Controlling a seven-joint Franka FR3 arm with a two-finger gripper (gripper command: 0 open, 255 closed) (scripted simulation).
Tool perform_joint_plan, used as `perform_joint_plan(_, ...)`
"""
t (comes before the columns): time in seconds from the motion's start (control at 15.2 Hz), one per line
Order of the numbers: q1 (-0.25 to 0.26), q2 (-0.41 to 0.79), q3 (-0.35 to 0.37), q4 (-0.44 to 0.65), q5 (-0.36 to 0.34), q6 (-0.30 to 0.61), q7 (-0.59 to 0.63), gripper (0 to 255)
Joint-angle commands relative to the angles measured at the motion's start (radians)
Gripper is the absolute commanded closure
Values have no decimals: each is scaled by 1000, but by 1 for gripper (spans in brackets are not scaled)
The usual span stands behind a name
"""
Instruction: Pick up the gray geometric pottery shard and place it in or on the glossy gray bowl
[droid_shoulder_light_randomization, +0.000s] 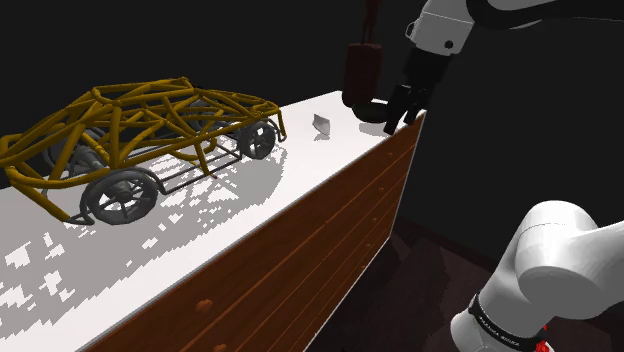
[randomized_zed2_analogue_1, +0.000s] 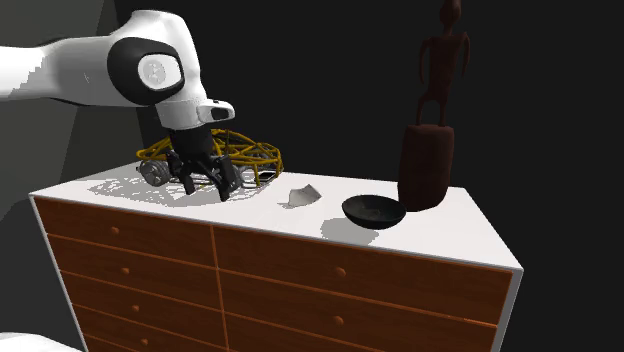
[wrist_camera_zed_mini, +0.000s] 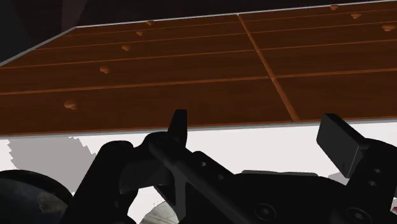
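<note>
A long chest of drawers (randomized_zed2_analogue_1: 280, 290) of reddish-brown wood, with small round knobs (randomized_zed2_analogue_1: 341, 271) on its drawer fronts, carries a flat white top (randomized_zed2_analogue_1: 470, 235) that is brightly lit and dappled with patchy shadow. Behind it a dim grey wall (randomized_zed2_analogue_1: 45, 18) gives way to a black area (randomized_zed2_analogue_1: 540, 100). The floor (droid_shoulder_light_randomization: 430, 260) beside the chest is dark.

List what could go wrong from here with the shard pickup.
1. The pale shard is small and thin on the white dresser top; the open claw might push it rather than grip it.
2. The dark bowl sits right beside the tall dark figure; the drop-off could bump the figure.
</note>
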Motion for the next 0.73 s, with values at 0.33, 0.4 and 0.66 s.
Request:
perform_joint_plan(0.33,-38,186,-8,79,60,114,125,0)
perform_joint_plan(0.4,-45,223,-11,98,72,134,149,0)
perform_joint_plan(0.66,-69,367,-28,180,120,206,236,0)
